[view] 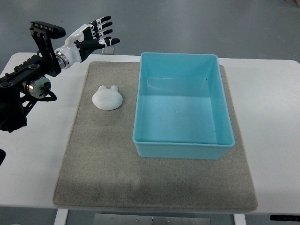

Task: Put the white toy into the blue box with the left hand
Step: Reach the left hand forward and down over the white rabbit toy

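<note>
The left hand [96, 36] is seen up at the far left corner of the surface [267, 98], its arm reaching in from the left edge, and the fingers [104, 31] are spread wide with nothing held in them. The right hand is not in the picture at all.

The white toy [108, 98] is found lying on the grey mat [154, 183], just beside the left wall of the blue box [183, 104] but not touching it, and nearer the robot than the hand is. The box is open-topped and nothing can be seen inside.

Now, the risks. The toy is low and domed, so a grasp from above could well slip: the smooth rounded top may be squeezed out from between the fingers if they close too high on it. A flat approach may simply push it along the mat instead. With the box wall so close on the toy's right, the fingers on that side could be jammed against the rim, or the box could be nudged across the mat. On the carry, the tall wall has to be cleared; a low lift would likely knock the toy loose against the edge.

As for the toy itself: plain white, rounded like a flattened mound, with two small bumps like ears on its far edge. Its surface looks matte and faintly textured. Whether it is soft or hard cannot be told from here.
</note>
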Robot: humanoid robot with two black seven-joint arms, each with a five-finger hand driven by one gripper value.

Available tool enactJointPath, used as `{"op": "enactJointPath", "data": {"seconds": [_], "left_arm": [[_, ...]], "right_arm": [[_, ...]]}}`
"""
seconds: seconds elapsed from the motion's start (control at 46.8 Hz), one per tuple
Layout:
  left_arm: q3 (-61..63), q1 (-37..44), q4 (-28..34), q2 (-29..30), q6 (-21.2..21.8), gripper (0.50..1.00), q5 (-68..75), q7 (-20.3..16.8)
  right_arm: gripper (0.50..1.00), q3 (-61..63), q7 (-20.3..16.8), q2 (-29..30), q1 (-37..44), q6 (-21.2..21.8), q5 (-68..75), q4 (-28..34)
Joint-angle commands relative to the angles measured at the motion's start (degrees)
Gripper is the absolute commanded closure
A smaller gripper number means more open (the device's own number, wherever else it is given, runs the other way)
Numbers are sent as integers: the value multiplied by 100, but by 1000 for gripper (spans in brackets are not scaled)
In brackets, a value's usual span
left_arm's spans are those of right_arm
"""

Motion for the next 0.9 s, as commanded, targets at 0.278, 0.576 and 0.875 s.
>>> {"op": "enactJointPath", "data": {"seconds": [0.278, 0.576, 0.875], "left_arm": [[1060, -156, -1197, 906, -41, 508, 1110, 1], [1200, -288, -1734, 1407, -190, 508, 2086, 1], [1209, -323, -2305, 1847, -322, 508, 3730, 1]], "right_arm": [[564, 3, 0, 0, 0, 0, 0, 0], [564, -6, 0, 0, 0, 0, 0, 0], [564, -6, 0, 0, 0, 0, 0, 0]]}}
